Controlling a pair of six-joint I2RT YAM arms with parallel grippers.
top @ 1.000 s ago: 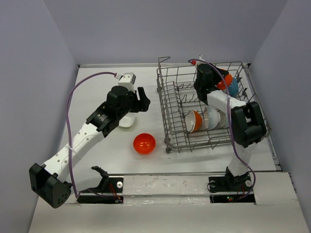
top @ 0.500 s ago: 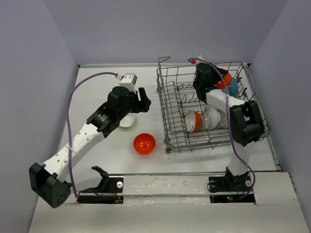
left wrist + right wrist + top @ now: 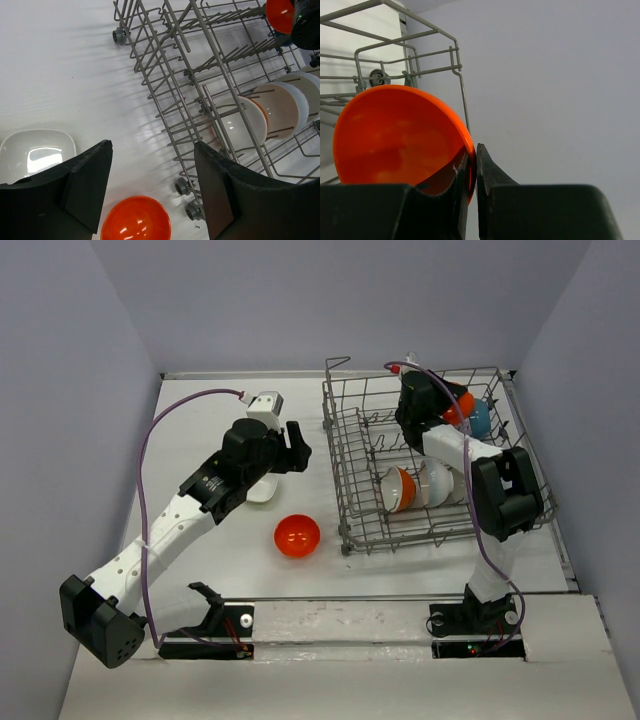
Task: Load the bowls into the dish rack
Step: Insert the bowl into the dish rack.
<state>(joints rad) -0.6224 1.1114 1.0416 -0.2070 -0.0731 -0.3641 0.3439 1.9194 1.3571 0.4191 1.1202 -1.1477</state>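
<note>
Right gripper (image 3: pixel 472 165) pinches orange-red bowl (image 3: pixel 395 135) by rim, over dish rack (image 3: pixel 342 480) far end. Left gripper (image 3: pixel 152 150) spread wide, hovers left of dish rack, above squarish white bowl (image 3: pixel 37 152) and second orange-red bowl (image 3: pixel 136 220).

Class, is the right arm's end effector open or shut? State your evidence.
Shut on the orange bowl: the right end effector pinches its rim between both fingers, no gap showing.

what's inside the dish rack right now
Three bowls stand on edge in the dish rack, a blue bowl sits in its far right corner, and the right gripper holds an orange bowl at the far end. The right arm covers whatever lies beneath it.
</note>
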